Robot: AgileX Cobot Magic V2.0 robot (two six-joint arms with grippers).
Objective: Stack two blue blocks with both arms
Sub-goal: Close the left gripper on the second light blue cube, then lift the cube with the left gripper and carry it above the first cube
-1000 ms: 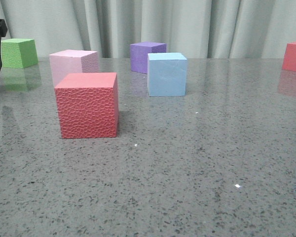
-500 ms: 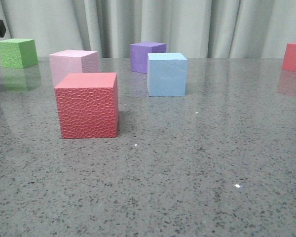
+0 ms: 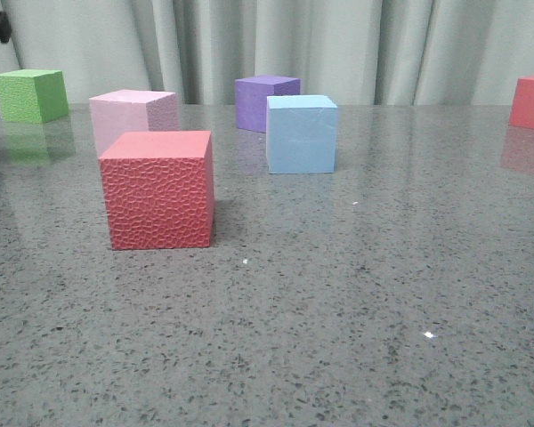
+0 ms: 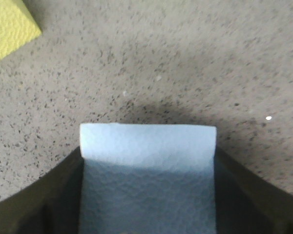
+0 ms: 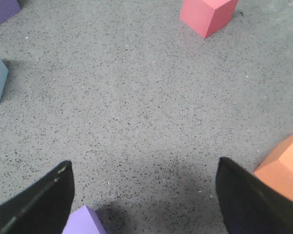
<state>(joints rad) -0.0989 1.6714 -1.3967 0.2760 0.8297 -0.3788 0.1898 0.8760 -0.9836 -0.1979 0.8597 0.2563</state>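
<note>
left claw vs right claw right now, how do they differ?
The left claw is shut on a blue block, held off the table; the right claw is open and holds nothing. Between the left claw's fingers the block fills the gap; between the right claw's fingers table and part of a purple block show. Both have black fingers.

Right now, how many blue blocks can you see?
2. One blue block stands mid-table in front of the purple cube. The other blue block is clamped in the left pincer, off the table. More may be out of view.
</note>
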